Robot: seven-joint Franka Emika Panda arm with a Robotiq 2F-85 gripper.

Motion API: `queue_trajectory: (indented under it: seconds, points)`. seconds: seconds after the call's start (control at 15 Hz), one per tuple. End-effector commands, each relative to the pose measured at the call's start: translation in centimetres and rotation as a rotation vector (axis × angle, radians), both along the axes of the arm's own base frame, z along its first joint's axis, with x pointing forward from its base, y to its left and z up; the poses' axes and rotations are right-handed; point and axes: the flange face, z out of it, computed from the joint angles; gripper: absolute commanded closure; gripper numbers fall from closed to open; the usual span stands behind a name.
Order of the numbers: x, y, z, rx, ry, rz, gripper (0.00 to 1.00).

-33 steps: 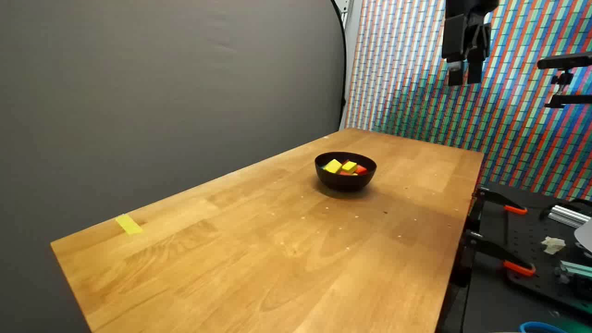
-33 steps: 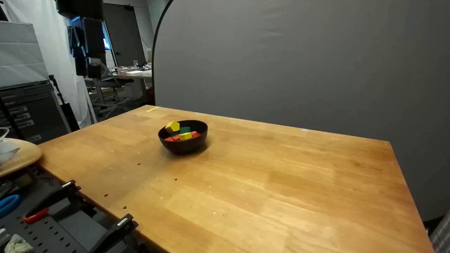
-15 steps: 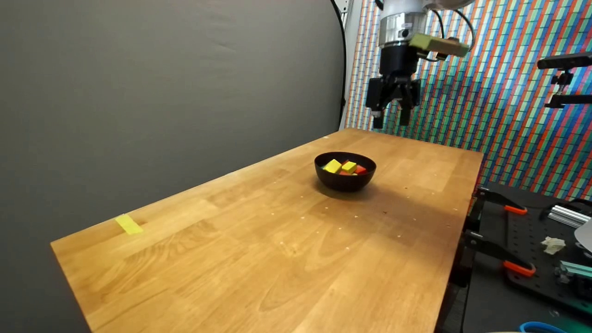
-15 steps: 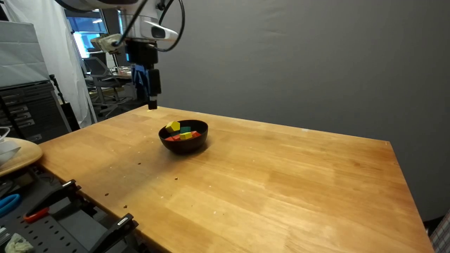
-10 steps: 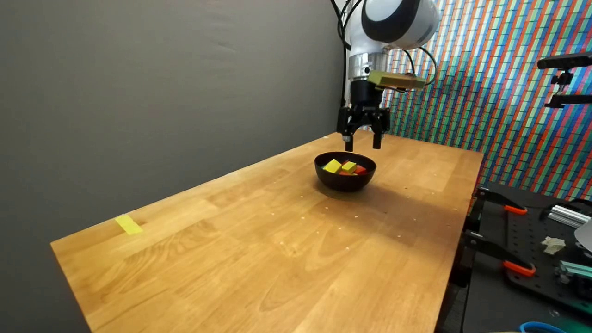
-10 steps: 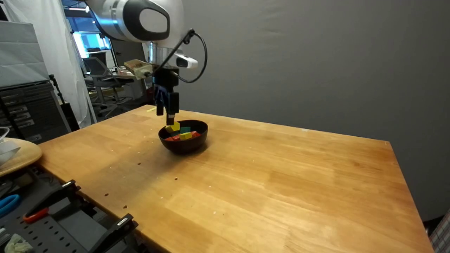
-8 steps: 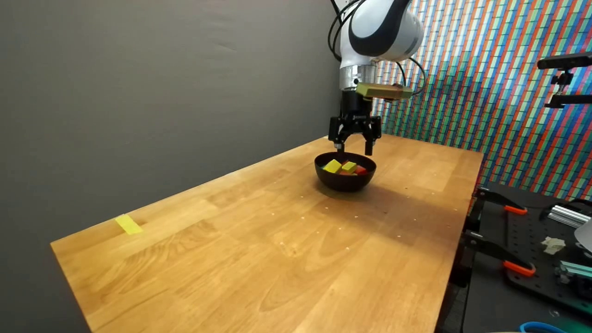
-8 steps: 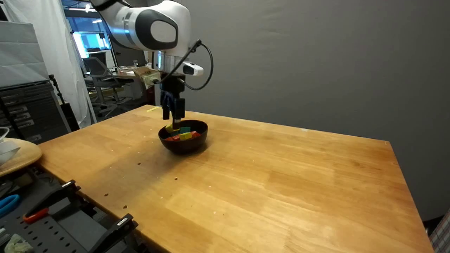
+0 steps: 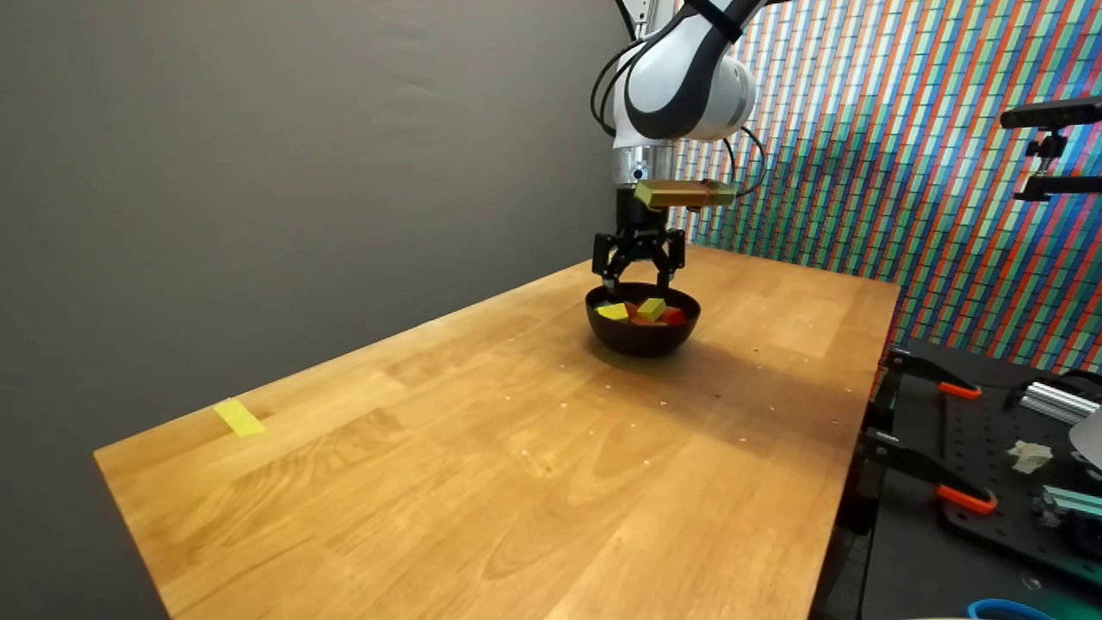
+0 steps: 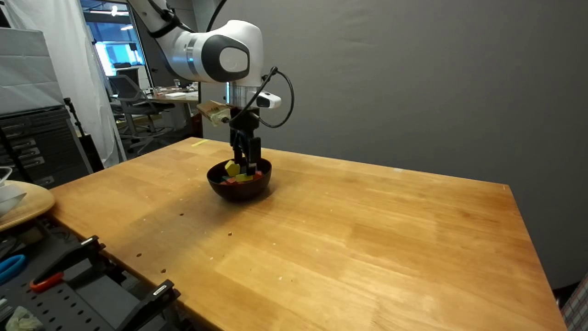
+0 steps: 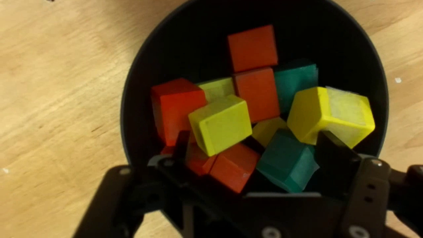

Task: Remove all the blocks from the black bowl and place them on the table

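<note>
The black bowl (image 9: 641, 340) stands upright on the wood-grain table (image 9: 473, 482), filled with blocks. From above, in the wrist view, a yellow block (image 11: 222, 125) lies on top of red ones, including a red block (image 11: 235, 165). A green block (image 11: 287, 160) sits lower, beside a larger yellow block (image 11: 305, 114) at the right. My gripper (image 11: 256, 143) points down with its fingertips inside the bowl (image 10: 239, 192). Its jaws stand wide apart, the green block and some red between them. The right finger overlaps the larger yellow block; whether they touch I cannot tell. Lower blocks are partly hidden.
A flat yellow strip of tape (image 9: 239, 418) is stuck near a table edge. Black clamps with orange handles, such as the clamp (image 9: 934, 375), grip the table's side by a dark bench. A round wooden board (image 10: 36, 204) sits beyond the table's corner.
My arm has swung in over the table and come down, so the open gripper has gone from high off to one side of the bowl to inside it. The larger yellow block has shifted and tilted.
</note>
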Motion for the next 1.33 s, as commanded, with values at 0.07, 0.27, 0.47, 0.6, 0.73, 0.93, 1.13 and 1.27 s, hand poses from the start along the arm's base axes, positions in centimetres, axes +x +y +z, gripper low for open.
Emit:
queue_trajectory:
  seconds: [0.07,0.27,0.47,0.6,0.73,0.93,1.13,1.27]
  points:
    - [-0.2,-0.4,-1.2,-0.076,-0.018,-0.005,0.16]
    - [-1.0,-0.6,-2.1,-0.082,0.006,-0.018,0.27]
    - [-1.3,-0.5,-1.9,-0.08,0.008,-0.024,0.36]
    - [-1.6,-0.6,-1.5,-0.078,0.01,-0.027,0.59]
    - [-1.7,-0.5,-0.7,-0.071,0.006,-0.025,0.71]
    - [-1.9,0.3,2.3,-0.031,-0.005,0.008,0.75]
    - [-2.3,3.0,7.9,-0.041,-0.095,0.083,0.74]
    - [-2.5,6.6,10.9,-0.044,-0.15,0.189,0.74]
